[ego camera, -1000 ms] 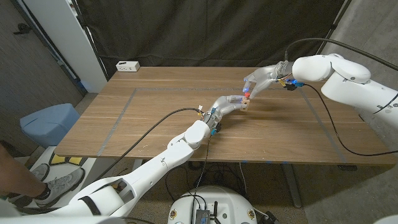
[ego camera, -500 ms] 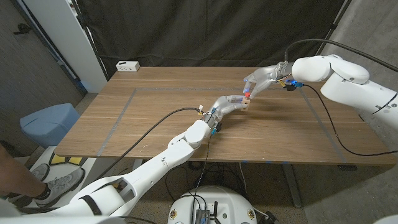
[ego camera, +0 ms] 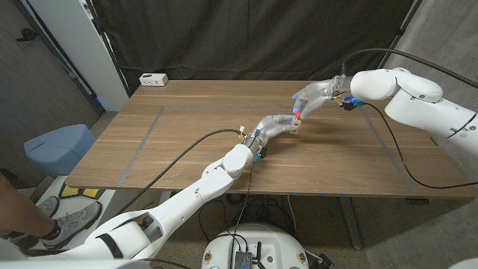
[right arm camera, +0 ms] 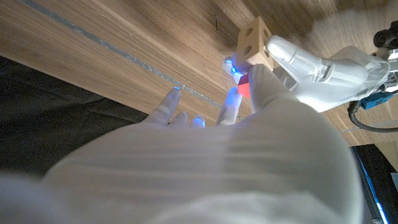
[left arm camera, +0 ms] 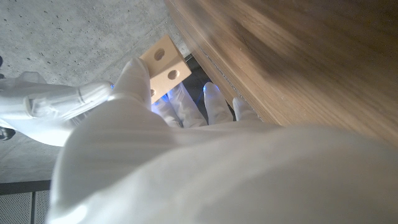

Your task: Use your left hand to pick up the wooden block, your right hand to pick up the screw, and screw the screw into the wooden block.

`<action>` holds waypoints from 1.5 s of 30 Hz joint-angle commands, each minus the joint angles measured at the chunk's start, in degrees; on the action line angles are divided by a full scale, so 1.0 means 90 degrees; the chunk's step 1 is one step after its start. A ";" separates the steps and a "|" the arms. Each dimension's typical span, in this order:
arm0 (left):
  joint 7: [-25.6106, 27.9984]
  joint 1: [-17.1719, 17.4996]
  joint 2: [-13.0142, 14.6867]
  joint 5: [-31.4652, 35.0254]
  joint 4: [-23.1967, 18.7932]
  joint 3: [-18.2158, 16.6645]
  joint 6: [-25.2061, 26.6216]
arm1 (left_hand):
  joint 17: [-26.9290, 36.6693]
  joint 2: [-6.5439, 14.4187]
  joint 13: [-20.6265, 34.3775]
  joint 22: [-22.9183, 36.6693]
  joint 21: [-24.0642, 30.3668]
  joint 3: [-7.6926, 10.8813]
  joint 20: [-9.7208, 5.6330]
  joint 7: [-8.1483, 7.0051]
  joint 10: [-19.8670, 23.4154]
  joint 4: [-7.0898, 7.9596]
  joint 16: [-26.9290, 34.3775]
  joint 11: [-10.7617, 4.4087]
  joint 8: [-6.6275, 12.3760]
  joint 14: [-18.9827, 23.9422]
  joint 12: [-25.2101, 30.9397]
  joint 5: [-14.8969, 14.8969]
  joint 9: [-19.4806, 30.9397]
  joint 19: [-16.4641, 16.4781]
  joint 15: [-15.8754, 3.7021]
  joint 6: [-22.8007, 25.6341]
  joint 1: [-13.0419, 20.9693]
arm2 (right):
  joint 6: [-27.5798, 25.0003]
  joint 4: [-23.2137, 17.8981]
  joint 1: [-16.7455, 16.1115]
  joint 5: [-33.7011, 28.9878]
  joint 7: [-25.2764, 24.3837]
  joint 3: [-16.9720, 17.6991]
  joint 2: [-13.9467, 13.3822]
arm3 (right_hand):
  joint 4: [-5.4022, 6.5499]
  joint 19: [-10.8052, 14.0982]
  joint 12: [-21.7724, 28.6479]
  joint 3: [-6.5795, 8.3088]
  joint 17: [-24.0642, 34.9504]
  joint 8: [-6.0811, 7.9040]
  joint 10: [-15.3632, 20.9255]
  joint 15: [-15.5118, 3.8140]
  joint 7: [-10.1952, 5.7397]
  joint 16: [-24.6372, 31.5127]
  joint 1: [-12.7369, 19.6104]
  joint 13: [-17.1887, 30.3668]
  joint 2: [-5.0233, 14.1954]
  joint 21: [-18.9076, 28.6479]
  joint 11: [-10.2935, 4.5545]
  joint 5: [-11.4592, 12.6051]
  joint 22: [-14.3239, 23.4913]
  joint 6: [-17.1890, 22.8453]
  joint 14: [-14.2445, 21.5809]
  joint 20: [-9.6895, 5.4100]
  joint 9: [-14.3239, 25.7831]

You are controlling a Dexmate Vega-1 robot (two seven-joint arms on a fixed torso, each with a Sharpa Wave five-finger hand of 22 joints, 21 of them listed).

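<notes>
Head view shows the left hand [ego camera: 278, 124] holding the small pale wooden block [ego camera: 296, 125]; the right hand [ego camera: 310, 98] pinches the red-headed screw [ego camera: 297, 114] against it, so only turning seems left.

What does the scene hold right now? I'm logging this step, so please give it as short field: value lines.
block: wooden block with round holes, held up off the table
left hand: left hand grips the block
screw: red screw against the block
right hand: right hand pinches the screw
contact: both hands meet at the block
background: white box at the table's far edge
</notes>
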 commanded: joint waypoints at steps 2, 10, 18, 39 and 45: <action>-0.0013 0.0013 0.0006 -0.0009 -0.0023 0.0012 0.0008 | 0.0007 0.0083 0.0020 0.0024 0.0036 0.0031 0.0027 0.0087 0.0075 0.0020 -0.0036 -0.0011 0.0073 0.0063 0.0041 0.0051 0.0016 -0.0002 -0.0541 0.0180 -0.0029 | 0.0000 -0.0010 -0.0054 0.0014 -0.0059 0.0030 -0.0026 | 0.0006 0.0066 0.0056 0.0029 0.0033 0.0081 0.0109 -0.0131 0.0016 0.0041 0.0098 0.0017 0.0011 0.0001 -0.0001 -0.0006 0.0016 0.0104 0.0099 -0.0221 0.0039; 0.0001 0.0025 0.0007 0.0006 -0.0038 0.0018 -0.0002 | 0.0011 0.0104 0.0021 0.0025 0.0036 0.0039 0.0035 0.0082 0.0070 0.0024 -0.0034 -0.0010 0.0074 0.0063 0.0039 0.0055 0.0016 -0.0004 -0.0535 0.0182 -0.0027 | -0.0022 -0.0057 -0.0124 0.0055 -0.0124 0.0086 -0.0067 | 0.0014 0.0148 0.0066 0.0016 0.0038 0.0185 0.0189 -0.0159 0.0076 0.0063 0.0124 0.0017 0.0039 0.0009 0.0005 -0.0011 0.0015 0.0221 0.0172 -0.0263 0.0087; 0.0004 0.0030 0.0000 0.0015 -0.0046 0.0026 0.0003 | 0.0008 0.0103 0.0022 0.0025 0.0037 0.0039 0.0041 0.0100 0.0064 0.0034 -0.0037 -0.0009 0.0078 0.0067 0.0037 0.0057 0.0017 -0.0001 -0.0534 0.0190 -0.0051 | -0.0024 -0.0078 -0.0173 0.0097 -0.0156 0.0113 -0.0101 | 0.0019 0.0250 0.0073 0.0000 0.0045 0.0298 0.0276 -0.0208 0.0116 0.0083 0.0157 0.0017 0.0071 0.0015 0.0018 -0.0014 0.0013 0.0328 0.0248 -0.0319 0.0147; -0.0006 0.0013 -0.0019 0.0022 -0.0038 0.0043 0.0021 | 0.0004 0.0125 0.0023 0.0025 0.0038 0.0056 0.0049 0.0102 0.0060 0.0053 -0.0052 -0.0008 0.0075 0.0060 0.0034 0.0067 0.0016 0.0000 -0.0519 0.0182 -0.0088 | -0.0057 -0.0121 -0.0281 0.0165 -0.0258 0.0162 -0.0150 | 0.0027 0.0390 0.0076 -0.0004 0.0080 0.0569 0.0432 -0.0253 0.0203 0.0103 0.0183 0.0016 0.0093 -0.0001 0.0000 -0.0012 0.0010 0.0596 0.0369 -0.0374 0.0286; 0.0007 0.0022 -0.0012 0.0030 -0.0055 0.0040 0.0018 | -0.0002 0.0118 0.0023 0.0025 0.0039 0.0063 0.0044 0.0116 0.0056 0.0046 -0.0056 -0.0008 0.0074 0.0068 0.0033 0.0071 0.0016 0.0002 -0.0516 0.0180 -0.0088 | -0.0056 -0.0150 -0.0346 0.0187 -0.0355 0.0198 -0.0170 | 0.0041 0.0471 0.0090 -0.0008 0.0094 0.0665 0.0527 -0.0272 0.0255 0.0119 0.0168 0.0016 0.0104 0.0004 0.0039 -0.0013 0.0010 0.0674 0.0439 -0.0387 0.0340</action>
